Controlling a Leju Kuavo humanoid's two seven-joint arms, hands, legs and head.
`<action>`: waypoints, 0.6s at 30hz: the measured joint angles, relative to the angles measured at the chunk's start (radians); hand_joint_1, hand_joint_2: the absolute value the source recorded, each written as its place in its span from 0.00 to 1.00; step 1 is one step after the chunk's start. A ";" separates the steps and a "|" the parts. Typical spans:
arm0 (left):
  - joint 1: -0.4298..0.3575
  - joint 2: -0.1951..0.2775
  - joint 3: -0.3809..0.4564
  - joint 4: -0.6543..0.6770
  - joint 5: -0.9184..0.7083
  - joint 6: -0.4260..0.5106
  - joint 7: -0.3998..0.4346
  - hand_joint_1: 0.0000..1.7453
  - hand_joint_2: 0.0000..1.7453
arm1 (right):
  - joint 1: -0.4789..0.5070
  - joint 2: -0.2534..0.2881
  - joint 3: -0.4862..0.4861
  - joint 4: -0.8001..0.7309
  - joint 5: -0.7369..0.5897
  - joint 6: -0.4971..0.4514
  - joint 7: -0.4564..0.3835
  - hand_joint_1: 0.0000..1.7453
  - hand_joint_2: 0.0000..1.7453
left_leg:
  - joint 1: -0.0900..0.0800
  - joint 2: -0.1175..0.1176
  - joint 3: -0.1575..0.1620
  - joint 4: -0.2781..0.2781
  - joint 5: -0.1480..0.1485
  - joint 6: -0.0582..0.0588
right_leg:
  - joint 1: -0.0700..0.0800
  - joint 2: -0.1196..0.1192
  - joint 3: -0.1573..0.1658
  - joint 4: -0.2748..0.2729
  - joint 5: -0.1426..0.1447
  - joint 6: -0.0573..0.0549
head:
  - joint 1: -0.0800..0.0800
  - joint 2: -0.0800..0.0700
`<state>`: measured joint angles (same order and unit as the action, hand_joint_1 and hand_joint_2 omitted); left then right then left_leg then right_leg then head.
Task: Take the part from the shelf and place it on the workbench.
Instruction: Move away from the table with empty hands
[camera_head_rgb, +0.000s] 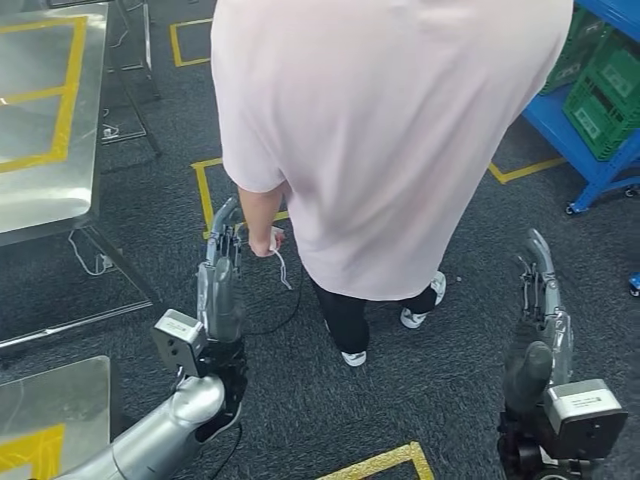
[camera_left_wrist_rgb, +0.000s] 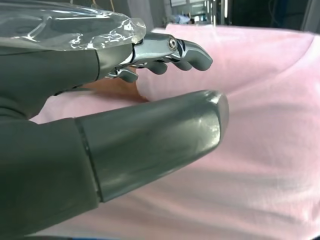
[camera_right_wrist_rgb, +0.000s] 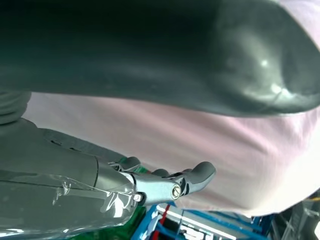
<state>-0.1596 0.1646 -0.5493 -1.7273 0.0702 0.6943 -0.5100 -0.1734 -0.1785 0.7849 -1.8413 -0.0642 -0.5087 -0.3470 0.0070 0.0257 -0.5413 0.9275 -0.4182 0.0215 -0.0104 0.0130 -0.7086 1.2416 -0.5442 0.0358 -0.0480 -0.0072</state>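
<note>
Dark carpet; left hand, right hand extended, empty.

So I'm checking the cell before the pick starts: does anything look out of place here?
Yes. A person in a pink shirt is standing right in front of the robot, between the left robot hand and right robot hand, holding something small and white with a cord. Both hands are empty, fingers apart. The shelf with green crates stands behind.

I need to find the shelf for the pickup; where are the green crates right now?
In the head view, the green crates sit on the blue shelf at upper right, beyond the person.
</note>
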 joint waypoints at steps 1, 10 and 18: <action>0.001 0.000 0.000 0.000 0.000 0.000 0.000 0.00 0.00 | 0.001 0.000 0.000 0.001 -0.001 0.000 -0.001 0.00 0.00 | 0.000 0.011 0.000 0.000 -0.001 0.000 | -0.003 -0.004 -0.008 0.019 0.001 0.003 | 0.001 0.000; -0.004 0.001 0.000 -0.001 -0.001 0.000 0.000 0.00 0.00 | -0.002 0.001 0.000 0.001 -0.002 0.004 -0.005 0.00 0.00 | -0.005 0.075 0.011 0.020 -0.027 -0.038 | 0.004 -0.039 0.153 -0.285 0.124 -0.027 | -0.001 0.000; -0.002 0.007 0.000 -0.003 -0.004 0.000 0.004 0.00 0.00 | -0.010 0.001 0.001 0.002 -0.001 0.009 -0.008 0.00 0.00 | 0.001 -0.028 -0.124 0.269 -0.104 -0.039 | 0.006 0.048 0.148 -0.289 0.136 -0.051 | -0.016 0.000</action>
<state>-0.1617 0.1719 -0.5493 -1.7301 0.0664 0.6943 -0.5064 -0.1831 -0.1774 0.7858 -1.8397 -0.0654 -0.4997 -0.3546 0.0078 -0.0018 -0.6652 1.1964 -0.5225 -0.0176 -0.0042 0.0610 -0.5602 0.9521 -0.4085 -0.0156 -0.0645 -0.0072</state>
